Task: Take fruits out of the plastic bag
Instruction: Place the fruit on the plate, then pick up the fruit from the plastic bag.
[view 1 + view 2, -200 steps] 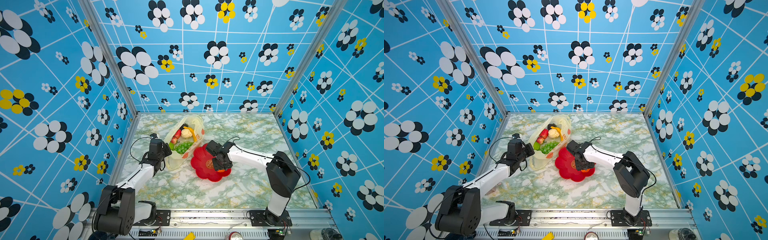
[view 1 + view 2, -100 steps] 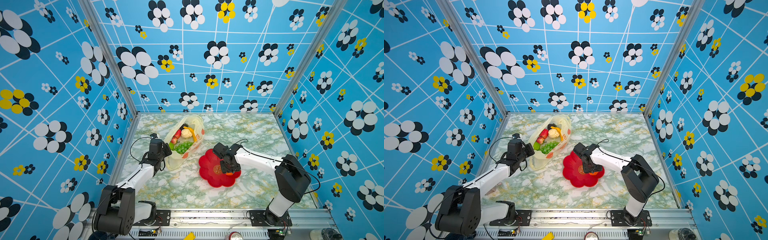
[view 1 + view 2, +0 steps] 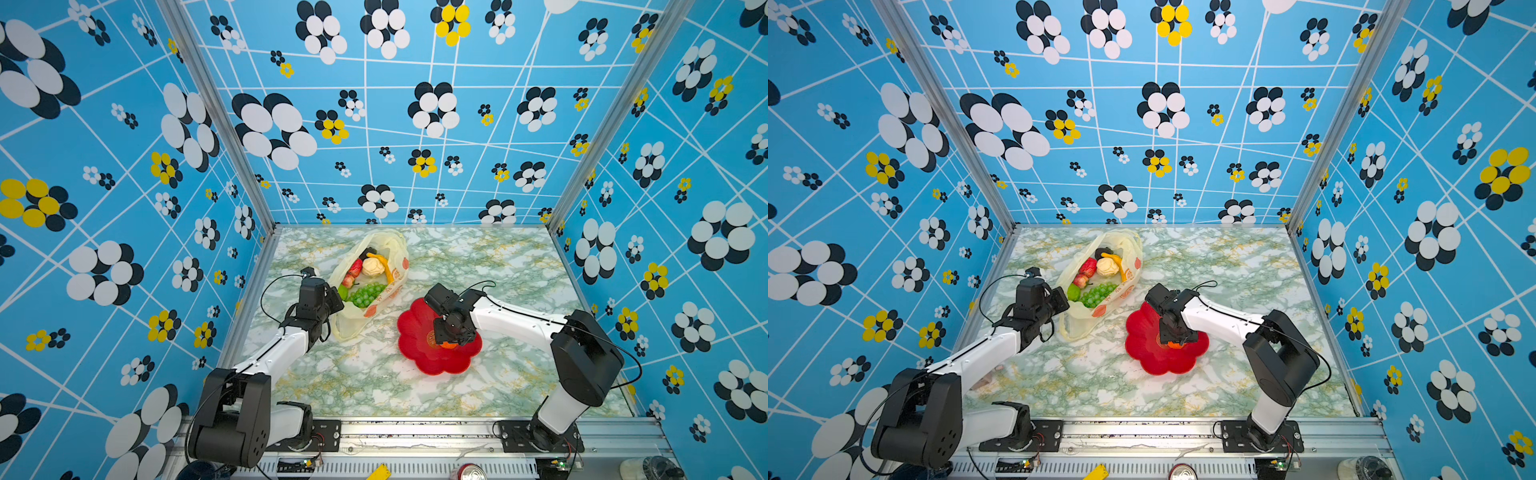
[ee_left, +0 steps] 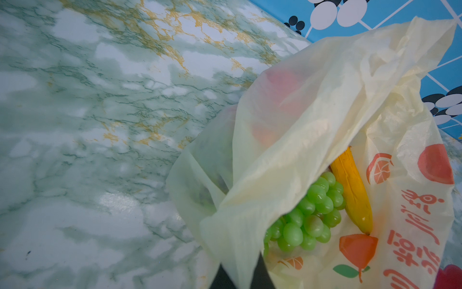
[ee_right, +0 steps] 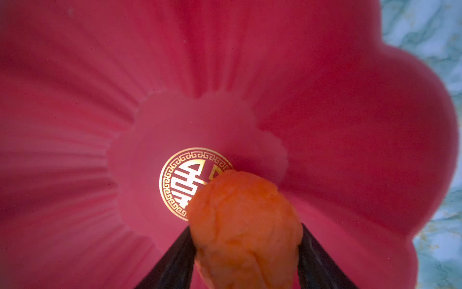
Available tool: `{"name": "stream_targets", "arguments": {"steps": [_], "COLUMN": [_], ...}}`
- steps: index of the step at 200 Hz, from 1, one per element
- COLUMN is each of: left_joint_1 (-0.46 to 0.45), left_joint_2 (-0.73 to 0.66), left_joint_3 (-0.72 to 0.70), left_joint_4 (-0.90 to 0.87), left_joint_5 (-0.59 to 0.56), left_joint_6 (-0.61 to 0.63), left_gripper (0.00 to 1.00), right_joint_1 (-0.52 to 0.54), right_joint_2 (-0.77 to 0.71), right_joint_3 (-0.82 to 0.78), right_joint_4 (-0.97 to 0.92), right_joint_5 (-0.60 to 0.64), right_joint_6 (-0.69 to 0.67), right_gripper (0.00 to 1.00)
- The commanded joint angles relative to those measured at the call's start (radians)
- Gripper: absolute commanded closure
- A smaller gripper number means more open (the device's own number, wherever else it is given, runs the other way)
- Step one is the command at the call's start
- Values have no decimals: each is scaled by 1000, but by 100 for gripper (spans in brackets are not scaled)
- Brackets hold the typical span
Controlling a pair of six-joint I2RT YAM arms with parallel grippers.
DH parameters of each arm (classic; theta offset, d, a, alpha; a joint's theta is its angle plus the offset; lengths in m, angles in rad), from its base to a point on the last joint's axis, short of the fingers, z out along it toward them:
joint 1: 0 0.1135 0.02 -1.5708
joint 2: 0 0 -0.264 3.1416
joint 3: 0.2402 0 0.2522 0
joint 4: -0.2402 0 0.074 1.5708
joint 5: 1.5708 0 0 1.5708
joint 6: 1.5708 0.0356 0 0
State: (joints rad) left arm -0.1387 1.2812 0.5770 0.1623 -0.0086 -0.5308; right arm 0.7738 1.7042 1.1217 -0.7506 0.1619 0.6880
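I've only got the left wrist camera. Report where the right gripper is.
Observer: The right gripper hangs over a red flower-shaped plate.
Operator: Say what it carries.
Observer: A bumpy orange toy fruit sits between its fingers; whether they grip it, I cannot tell.
Operator: Name what I'm missing inside the thin pale-yellow plastic bag.
Observer: A cream lumpy piece and a dark purple piece lie inside it.

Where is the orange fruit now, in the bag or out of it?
Out. The orange sits between the right claw fingers over the red plate, well apart from the bag.
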Motion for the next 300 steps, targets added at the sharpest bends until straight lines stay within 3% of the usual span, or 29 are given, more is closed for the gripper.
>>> {"name": "stream_targets", "arguments": {"steps": [1,72,190,254,300], "left_joint_1": [-2,-1,-1,-4,-7], "left_joint_2": [7,4,-1,-3,-9], "left_joint_3": [-3,-3,-6,-10,-6], "left_joint_4": [8,6,14,25,19], "left_joint_5": [-11,-11,-1,2,8], "left_joint_6": [14,14,16,14,15], "left_gripper": [99,99,99,99,99], "right_joint_1": [1,1,13,49,48], "right_joint_2": [-2,-51,-90,138,434], "right_joint_3": [-24,-5,93,468,898], "right_joint_4": [-40,-95,-59,103,71], "right_joint_5": [16,67,66,-12,-60], "right_joint_6": [8,-2,-29,-84,-150], "right_gripper": [31,22,19,21,21]}}
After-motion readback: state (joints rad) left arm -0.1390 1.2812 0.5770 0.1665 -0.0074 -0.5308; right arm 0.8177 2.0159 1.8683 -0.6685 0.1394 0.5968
